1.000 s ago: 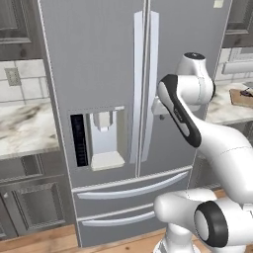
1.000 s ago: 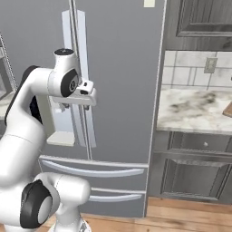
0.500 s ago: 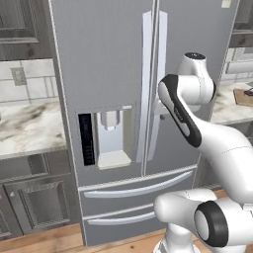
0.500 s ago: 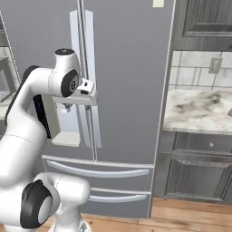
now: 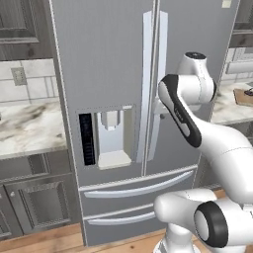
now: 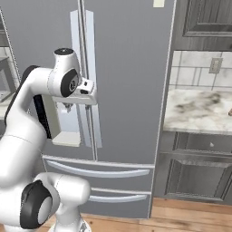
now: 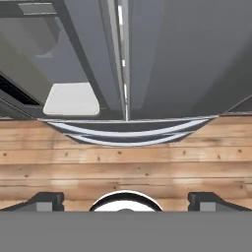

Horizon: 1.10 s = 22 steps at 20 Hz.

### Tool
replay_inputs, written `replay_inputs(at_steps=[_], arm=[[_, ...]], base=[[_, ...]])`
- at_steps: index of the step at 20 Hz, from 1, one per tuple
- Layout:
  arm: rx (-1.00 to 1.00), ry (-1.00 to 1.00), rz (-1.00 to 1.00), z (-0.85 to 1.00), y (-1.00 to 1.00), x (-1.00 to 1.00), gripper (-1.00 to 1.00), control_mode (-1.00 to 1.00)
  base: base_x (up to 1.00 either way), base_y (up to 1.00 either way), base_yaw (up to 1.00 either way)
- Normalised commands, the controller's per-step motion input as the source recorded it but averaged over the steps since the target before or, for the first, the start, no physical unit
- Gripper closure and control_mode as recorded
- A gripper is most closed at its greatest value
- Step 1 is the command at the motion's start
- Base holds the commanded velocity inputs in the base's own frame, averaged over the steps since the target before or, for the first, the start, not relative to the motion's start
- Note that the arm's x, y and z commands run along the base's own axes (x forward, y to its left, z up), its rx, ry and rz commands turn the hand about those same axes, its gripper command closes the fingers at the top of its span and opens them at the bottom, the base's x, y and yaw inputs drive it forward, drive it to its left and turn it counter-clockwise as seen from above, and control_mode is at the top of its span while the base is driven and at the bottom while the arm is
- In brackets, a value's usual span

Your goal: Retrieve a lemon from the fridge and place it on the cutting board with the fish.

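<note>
Fridge (image 5: 108, 74) doors shut, pincer (image 7: 126, 199) spread wide

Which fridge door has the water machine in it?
The left door of the fridge: the dispenser panel is set into it. The right door is plain grey.

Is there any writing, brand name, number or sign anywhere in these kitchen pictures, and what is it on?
None can be read.
The fridge doors carry no brand mark that shows.
The dark strip beside the water dispenser has no legible marks; whatever is on it is too small and blurred.
The small pale tag at the fridge top looks blank.
</note>
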Motion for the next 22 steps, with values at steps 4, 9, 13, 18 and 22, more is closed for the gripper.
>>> replay_inputs(at_steps=[4,9,13,18,22], arm=[[0.02,-0.47,0.01,-0.26,-0.18,0.26,-1.00,-1.00],[0.09,-0.28,0.03,-0.04,-0.12,0.18,-1.00,-1.00],[0.00,0.00,0.00,0.00,0.00,0.37,-1.00,-1.00],[0.00,-0.03,0.00,0.00,0.00,0.32,-1.00,-1.00],[-0.03,-0.05,0.00,0.06,0.03,0.24,-1.00,-1.00]], base=[[0.00,0.00,0.00],[0.00,0.00,0.00],[0.00,0.00,0.00],[0.00,0.00,0.00],[0.00,0.00,0.00]])
